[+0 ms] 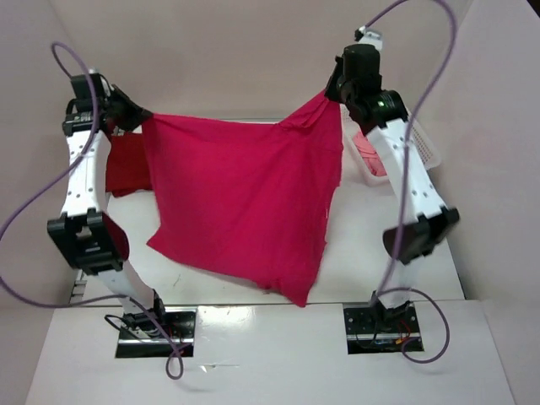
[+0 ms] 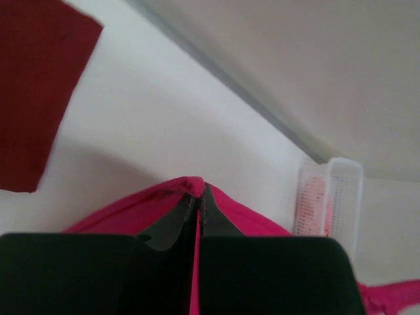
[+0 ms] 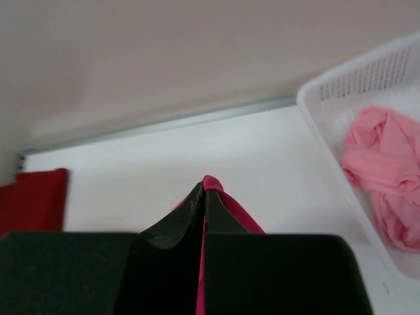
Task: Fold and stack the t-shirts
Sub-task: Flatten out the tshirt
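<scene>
The bright magenta-pink t-shirt hangs spread in the air between both arms, its lower edge drooping toward the table's front. My left gripper is shut on its upper left corner, and my right gripper is shut on its upper right corner. A dark red t-shirt lies flat on the table at the far left, partly behind the hanging cloth, and shows in the left wrist view and the right wrist view. A pale pink t-shirt lies crumpled in the basket.
A white plastic lattice basket stands at the back right of the white table, seen also by the right wrist and left wrist. Pale walls close in the back and sides.
</scene>
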Tool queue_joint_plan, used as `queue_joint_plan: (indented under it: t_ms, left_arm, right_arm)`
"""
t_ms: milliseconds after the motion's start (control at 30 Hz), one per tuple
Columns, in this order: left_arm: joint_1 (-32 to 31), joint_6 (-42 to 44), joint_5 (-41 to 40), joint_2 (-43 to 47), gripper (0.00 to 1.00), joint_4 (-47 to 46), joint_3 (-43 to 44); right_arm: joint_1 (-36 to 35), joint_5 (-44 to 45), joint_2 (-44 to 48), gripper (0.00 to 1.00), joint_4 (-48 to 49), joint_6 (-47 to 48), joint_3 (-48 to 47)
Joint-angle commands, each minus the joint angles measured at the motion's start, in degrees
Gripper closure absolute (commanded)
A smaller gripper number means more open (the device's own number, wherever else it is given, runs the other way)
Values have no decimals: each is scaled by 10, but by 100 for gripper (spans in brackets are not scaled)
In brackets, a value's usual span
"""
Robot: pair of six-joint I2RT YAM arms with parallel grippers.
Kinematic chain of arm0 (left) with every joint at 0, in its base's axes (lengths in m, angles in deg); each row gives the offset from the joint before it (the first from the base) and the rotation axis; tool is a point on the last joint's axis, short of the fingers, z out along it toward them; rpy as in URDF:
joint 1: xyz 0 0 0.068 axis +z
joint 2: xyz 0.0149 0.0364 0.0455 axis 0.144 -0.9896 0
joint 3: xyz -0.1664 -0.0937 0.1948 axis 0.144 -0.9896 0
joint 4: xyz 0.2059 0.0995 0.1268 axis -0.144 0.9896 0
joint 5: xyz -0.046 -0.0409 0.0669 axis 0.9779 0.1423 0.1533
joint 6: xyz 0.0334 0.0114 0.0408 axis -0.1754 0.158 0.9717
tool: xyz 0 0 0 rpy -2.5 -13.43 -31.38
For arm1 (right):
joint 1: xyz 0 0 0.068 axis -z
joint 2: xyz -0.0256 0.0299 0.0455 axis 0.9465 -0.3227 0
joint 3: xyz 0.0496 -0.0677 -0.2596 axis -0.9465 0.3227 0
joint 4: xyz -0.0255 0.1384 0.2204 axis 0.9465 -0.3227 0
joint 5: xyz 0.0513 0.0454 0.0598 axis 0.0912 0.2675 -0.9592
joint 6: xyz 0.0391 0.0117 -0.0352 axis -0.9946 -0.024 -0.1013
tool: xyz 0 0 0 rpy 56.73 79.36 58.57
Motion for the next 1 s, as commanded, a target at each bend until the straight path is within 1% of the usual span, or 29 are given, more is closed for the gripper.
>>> queue_joint_plan:
  t_ms: [0, 67, 100, 167, 233, 267, 367, 433, 533, 567, 633, 667, 700, 733, 767, 800, 833, 867, 900, 933, 967]
  left_arm:
    - [-6, 16, -18, -69, 100, -32, 54]
    - [-6, 16, -11, -112, 100, -15, 113]
    - [-11, 16, -4, -149, 100, 4, 185]
    - [-11, 16, 5, -180, 100, 26, 265]
    - [-11, 9, 11, -221, 100, 66, 352]
    - [-11, 3, 16, -231, 100, 76, 424]
    - [10, -17, 34, -218, 100, 56, 433]
    - [17, -17, 40, -218, 100, 50, 439]
    - [22, -11, 40, -218, 100, 50, 439]
    - [22, -11, 40, -218, 100, 50, 431]
    - [22, 5, 34, -211, 100, 50, 404]
    - [22, 11, 24, -211, 100, 56, 391]
    - [22, 25, 15, -201, 100, 56, 375]
    - [22, 32, -5, -183, 100, 56, 332]
    - [15, 40, -17, -168, 100, 47, 300]
    - [15, 46, -27, -151, 100, 38, 259]
    - [15, 46, -34, -105, 100, 4, 207]
    - [15, 46, -40, -80, 100, -17, 89]
    - [15, 52, -49, -55, 100, -45, 33]
    - [15, 52, -59, -12, 100, -50, -19]
    - [15, 58, -81, 6, 100, -55, -67]
  right_arm:
    - [60, -98, -84, 100, 2, -14, -142]
    - [60, -98, -137, 100, -18, -19, -232]
    - [66, -98, -145, 100, 6, -29, -243]
    - [66, -90, -145, 100, 13, -35, -284]
    - [66, -74, -124, 100, 30, -35, -306]
    - [66, -67, -115, 100, 35, -35, -312]
    - [66, -67, -80, 100, 63, -40, -326]
    - [66, -62, -68, 100, 63, -40, -326]
    - [66, -62, -63, 100, 45, -40, -279]
    - [66, -67, -63, 100, 37, -40, -263]
    - [66, -67, -32, 100, 32, -40, -188]
    - [66, -67, -13, 100, 32, -40, -101]
    - [66, -60, 11, 100, 50, -40, -46]
    - [66, -60, 36, 100, 85, -40, 11]
    - [72, -65, 82, 100, 97, -40, 111]
    - [72, -65, 104, 100, 104, -40, 158]
    - [72, -58, 122, 100, 110, -34, 202]
    - [72, -58, 159, 100, 110, -34, 292]
    - [72, -58, 178, 100, 110, -34, 338]
    - [79, -58, 200, 100, 110, -34, 381]
    - [79, -63, 242, 100, 110, -42, 465]
